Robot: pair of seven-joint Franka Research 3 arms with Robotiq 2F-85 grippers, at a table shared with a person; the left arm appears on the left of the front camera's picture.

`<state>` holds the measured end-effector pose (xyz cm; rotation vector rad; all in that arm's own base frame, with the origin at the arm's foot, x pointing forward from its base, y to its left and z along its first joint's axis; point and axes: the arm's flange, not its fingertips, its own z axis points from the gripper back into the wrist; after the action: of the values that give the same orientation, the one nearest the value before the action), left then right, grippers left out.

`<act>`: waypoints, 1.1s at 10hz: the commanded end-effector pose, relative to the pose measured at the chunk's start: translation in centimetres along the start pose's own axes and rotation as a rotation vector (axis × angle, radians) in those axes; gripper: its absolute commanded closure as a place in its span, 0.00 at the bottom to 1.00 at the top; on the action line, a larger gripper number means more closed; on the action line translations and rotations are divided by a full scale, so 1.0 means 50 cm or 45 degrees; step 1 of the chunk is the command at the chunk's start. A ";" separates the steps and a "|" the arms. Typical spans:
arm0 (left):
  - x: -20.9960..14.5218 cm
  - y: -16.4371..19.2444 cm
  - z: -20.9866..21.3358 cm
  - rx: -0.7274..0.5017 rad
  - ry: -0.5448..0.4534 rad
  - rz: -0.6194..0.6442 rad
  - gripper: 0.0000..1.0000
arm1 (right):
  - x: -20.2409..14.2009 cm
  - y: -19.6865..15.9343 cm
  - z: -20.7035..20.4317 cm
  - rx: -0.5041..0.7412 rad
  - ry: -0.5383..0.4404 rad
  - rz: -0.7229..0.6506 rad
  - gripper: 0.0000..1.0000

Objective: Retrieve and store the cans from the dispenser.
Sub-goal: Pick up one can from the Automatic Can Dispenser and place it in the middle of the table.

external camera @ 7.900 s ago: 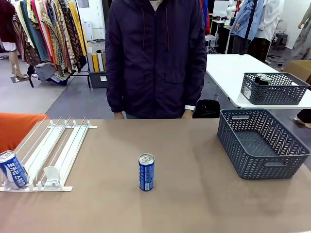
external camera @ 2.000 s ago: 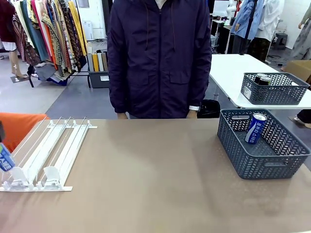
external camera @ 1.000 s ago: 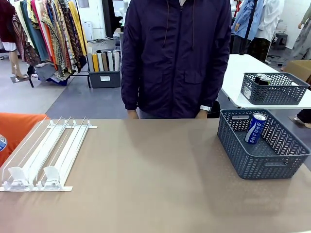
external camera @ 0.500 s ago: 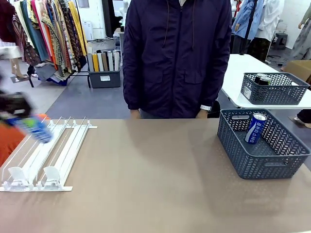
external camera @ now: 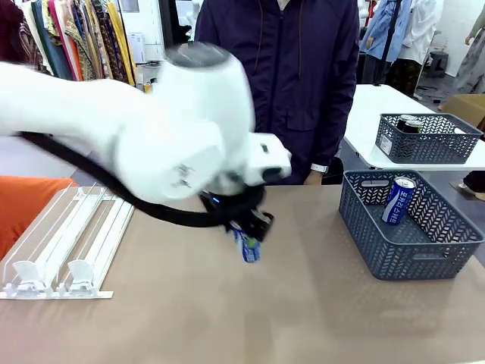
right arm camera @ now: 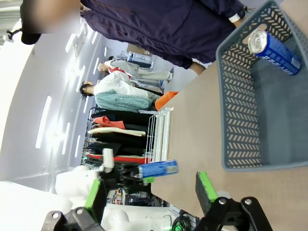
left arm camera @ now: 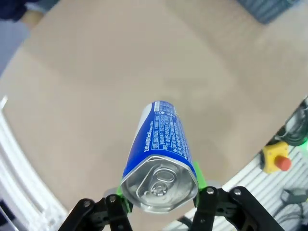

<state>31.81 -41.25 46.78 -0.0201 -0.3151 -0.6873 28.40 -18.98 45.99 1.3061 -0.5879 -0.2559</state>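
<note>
**Left arm carrying a blue can over the table's middle**

At the far left of the front view, the dispenser (external camera: 64,243) is lying on the brown table (external camera: 227,318), its white and clear lanes running toward the near edge with two small white pushers (external camera: 49,274) sitting at the front lip. No can is showing in its lanes.

Moving right, the white left arm (external camera: 136,129) is sweeping in across the picture, blurred, and its left gripper (external camera: 246,227) is hanging over the table's middle. Its jaws are clamping a blue can (external camera: 248,246) with white lettering. In the left wrist view the same can (left arm camera: 161,154) is sticking out between the green pads (left arm camera: 196,175), its shiny top and pull tab facing the camera and the table below it; whether it is touching the table cannot be told.

Behind the table a person in a dark jacket (external camera: 303,83) is standing at the far edge.

Farther right, a blue-grey mesh basket (external camera: 413,235) is sitting on the table, and a second blue can (external camera: 398,199) is leaning inside it against the back wall.

In the right wrist view the right gripper (right arm camera: 149,192) is hovering with its jaws standing wide apart and nothing between them, looking toward the basket (right arm camera: 240,115) and the can in it (right arm camera: 275,44).
</note>
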 end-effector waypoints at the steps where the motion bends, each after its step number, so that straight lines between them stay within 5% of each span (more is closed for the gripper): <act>1: 0.087 -0.037 -0.078 0.146 0.065 -0.181 1.00 | 0.002 0.006 -0.001 0.019 -0.013 0.003 0.00; 5: 0.115 -0.045 -0.122 0.111 0.154 -0.213 1.00 | 0.002 0.006 -0.001 0.019 -0.013 0.003 0.00; 11: 0.125 -0.007 -0.171 0.020 0.274 0.001 1.00 | 0.002 0.006 -0.001 0.019 -0.013 0.003 0.00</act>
<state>38.69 -45.97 39.67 0.0874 -0.1114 -0.7179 28.40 -18.98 45.98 1.3059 -0.5874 -0.2562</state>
